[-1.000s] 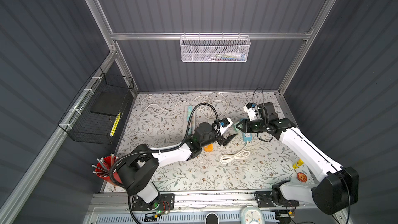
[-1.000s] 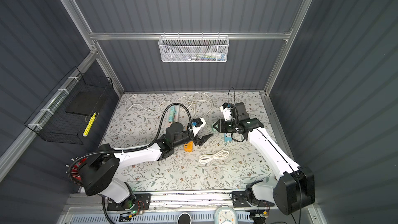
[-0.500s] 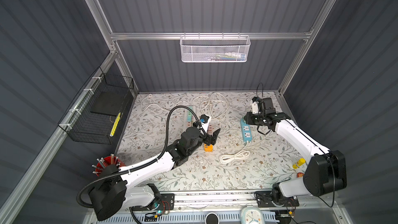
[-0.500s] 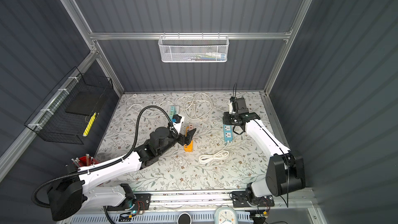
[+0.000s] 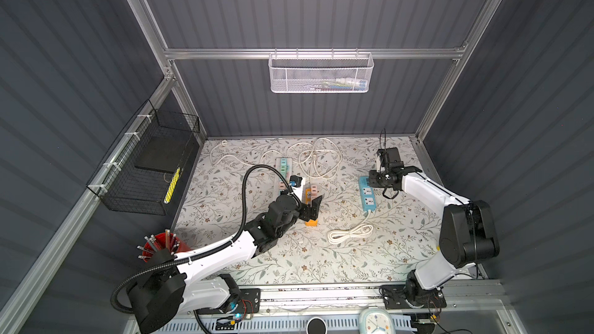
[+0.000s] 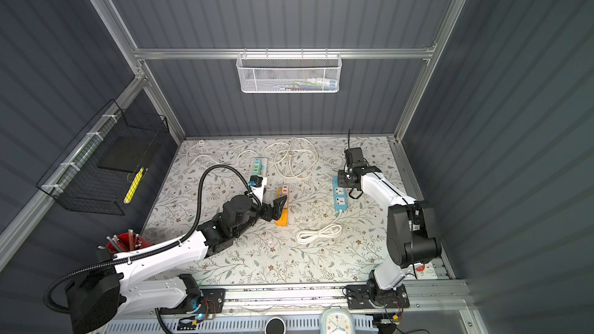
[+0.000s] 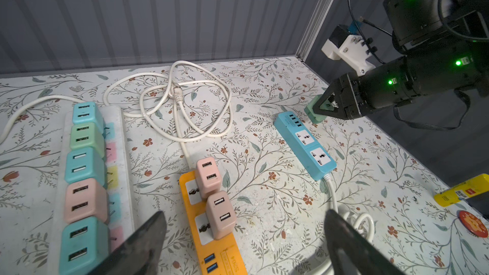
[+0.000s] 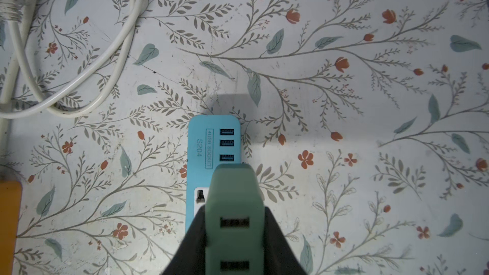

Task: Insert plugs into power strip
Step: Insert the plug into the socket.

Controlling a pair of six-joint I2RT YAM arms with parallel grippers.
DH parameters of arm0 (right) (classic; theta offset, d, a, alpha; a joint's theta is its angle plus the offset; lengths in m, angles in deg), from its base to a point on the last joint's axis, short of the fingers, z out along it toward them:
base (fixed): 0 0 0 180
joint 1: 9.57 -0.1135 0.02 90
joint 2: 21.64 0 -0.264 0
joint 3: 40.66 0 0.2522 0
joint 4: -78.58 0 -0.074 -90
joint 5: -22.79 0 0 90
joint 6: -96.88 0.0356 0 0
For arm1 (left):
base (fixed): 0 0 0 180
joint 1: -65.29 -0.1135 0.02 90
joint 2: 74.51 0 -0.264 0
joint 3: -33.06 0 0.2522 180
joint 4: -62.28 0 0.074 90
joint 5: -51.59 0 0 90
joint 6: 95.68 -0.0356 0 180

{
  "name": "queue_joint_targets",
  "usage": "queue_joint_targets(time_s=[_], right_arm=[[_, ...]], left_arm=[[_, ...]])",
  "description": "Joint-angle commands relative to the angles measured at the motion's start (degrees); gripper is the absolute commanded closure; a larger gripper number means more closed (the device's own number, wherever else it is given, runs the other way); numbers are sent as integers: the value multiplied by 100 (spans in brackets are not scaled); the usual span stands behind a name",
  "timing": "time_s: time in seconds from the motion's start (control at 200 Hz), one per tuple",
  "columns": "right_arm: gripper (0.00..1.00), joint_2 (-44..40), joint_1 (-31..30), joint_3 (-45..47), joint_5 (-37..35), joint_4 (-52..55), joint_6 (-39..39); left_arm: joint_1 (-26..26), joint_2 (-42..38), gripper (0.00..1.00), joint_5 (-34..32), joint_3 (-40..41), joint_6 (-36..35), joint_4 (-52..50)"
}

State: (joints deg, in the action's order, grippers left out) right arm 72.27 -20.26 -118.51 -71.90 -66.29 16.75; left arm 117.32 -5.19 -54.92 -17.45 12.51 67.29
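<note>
Left fingers (image 7: 148, 244) swung away, spread — right fingers (image 8: 190, 250) clamp mint plug (image 8: 234, 207); red cup (image 5: 181, 246) holds pencils (image 5: 166, 236).

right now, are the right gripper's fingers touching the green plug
Touching. In the right wrist view the right gripper has its fingers pressed against both sides of the green plug, no gap.
</note>
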Motion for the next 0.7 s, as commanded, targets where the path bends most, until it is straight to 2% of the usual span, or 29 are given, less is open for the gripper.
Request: queue_joint_targets(time_s=[0.0, 0.365, 0.695], right_arm=[[84, -90, -10, -63, 118, -19, 94], [84, -380, -336, 522, 225, -23, 318], [84, -127, -380, 572, 253, -71, 361]], left_arm=[[-44, 81, 7, 108, -24, 123, -23], [-61, 266, 6, 278, -150, 26, 65], [-61, 316, 6, 338, -113, 105, 106]])
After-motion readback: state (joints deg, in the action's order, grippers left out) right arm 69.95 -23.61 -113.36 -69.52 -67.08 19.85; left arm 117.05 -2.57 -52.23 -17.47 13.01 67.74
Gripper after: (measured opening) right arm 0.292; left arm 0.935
